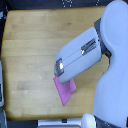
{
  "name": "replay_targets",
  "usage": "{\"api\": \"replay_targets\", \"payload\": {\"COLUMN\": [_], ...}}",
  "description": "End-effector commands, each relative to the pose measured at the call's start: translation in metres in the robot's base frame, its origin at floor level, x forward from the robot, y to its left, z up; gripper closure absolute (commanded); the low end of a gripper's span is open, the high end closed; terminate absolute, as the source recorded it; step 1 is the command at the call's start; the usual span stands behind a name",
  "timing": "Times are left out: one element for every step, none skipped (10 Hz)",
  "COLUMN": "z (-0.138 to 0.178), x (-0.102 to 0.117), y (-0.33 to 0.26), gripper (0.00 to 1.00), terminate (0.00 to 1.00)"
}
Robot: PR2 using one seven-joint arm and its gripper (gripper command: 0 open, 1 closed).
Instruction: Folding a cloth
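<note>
The pink-magenta cloth (pixel 65 90) lies flat on the wooden tabletop (pixel 30 55), near the front edge and a little right of center in the exterior view. Only its lower part shows; the rest is hidden under my arm. My white arm (pixel 80 54) reaches in from the exterior view's right, and its end sits directly over the cloth's upper part. The gripper's fingers are hidden beneath the arm's housing, so I cannot tell whether they are open or shut, or whether they touch the cloth.
My large white body (pixel 114 75) fills the exterior view's right side. The tabletop's edges show at the top, left and bottom. A grey object (pixel 1 85) stands off the table's left edge.
</note>
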Motion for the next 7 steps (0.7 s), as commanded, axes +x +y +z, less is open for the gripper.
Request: {"api": "replay_targets", "payload": {"z": [-0.0178, -0.0201, -0.0221, -0.0229, -0.0215, -0.0194, -0.0146], "x": [-0.0320, -0.0339, -0.0375, -0.0407, -0.0418, -0.0406, -0.0413], "y": [0.0176, 0.0186, 0.0200, 0.0186, 0.0169, 0.0186, 0.0209], "gripper": [1.00, 1.00, 1.00, 1.00, 1.00, 1.00, 1.00], "terminate": [0.00, 0.00, 0.00, 0.00, 0.00, 0.00, 0.00]}}
